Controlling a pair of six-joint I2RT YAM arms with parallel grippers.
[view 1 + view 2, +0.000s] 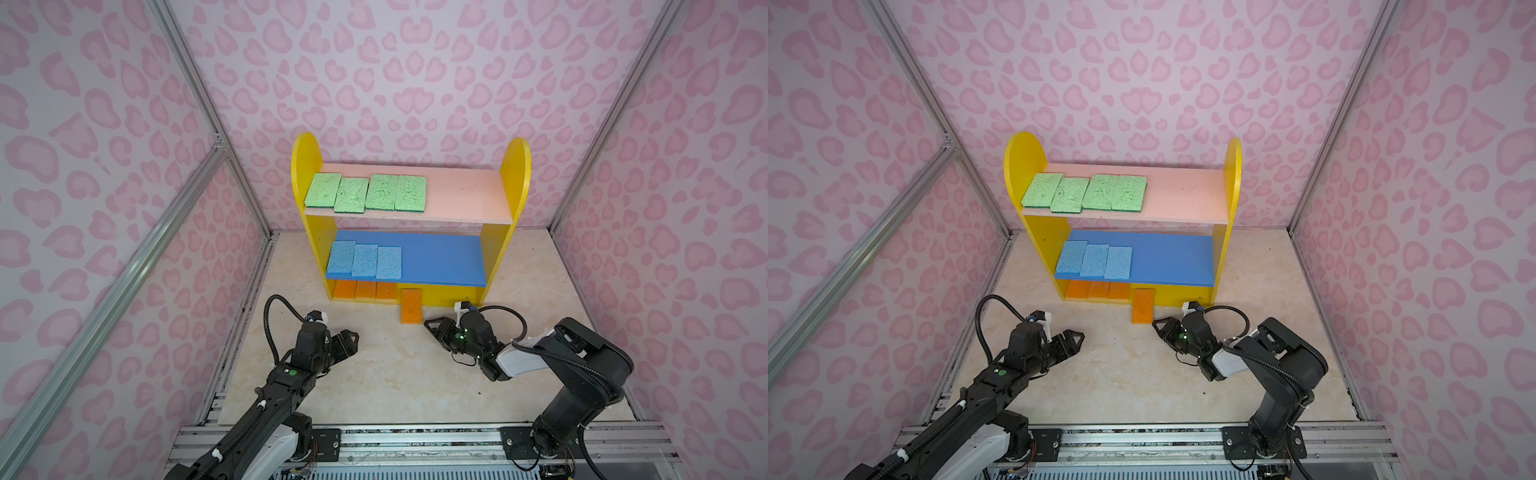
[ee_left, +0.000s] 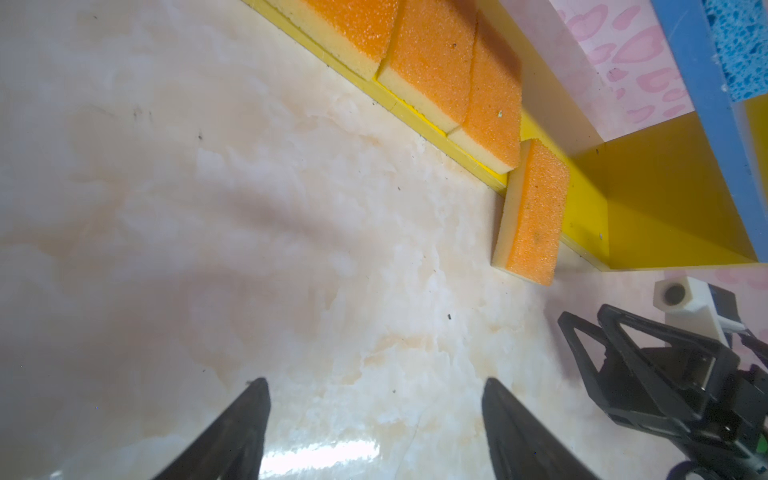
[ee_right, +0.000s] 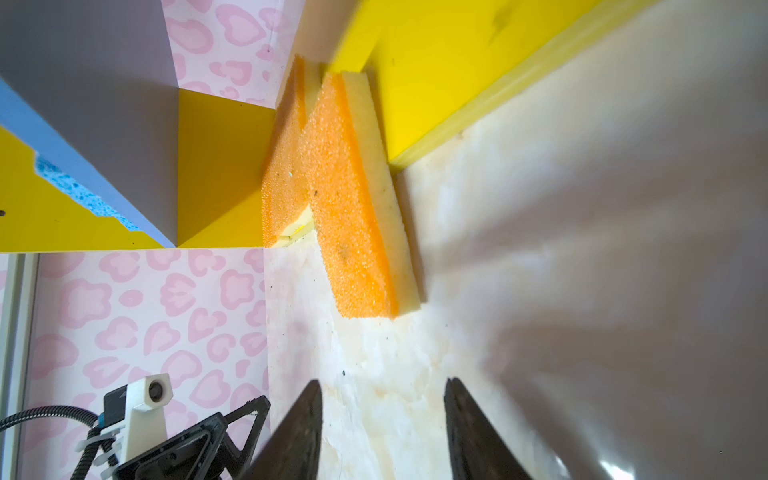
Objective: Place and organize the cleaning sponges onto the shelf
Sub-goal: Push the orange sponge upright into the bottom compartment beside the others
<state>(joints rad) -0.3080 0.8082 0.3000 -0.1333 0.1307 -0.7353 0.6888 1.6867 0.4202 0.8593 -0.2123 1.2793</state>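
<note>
Left gripper (image 1: 353,341) and right gripper (image 1: 430,326) are hanging open, empty. Green sponges (image 1: 365,193), blue sponges (image 1: 365,261) and three orange sponges (image 1: 365,289) are sitting on the shelf (image 1: 515,166); the fourth orange sponge (image 1: 410,306) is overhanging its base (image 1: 453,296), likely needing pushing in.

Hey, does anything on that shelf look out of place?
Yes: one orange sponge sticks out off the yellow base onto the tabletop, while the other three orange sponges sit tucked under the blue board.
</note>
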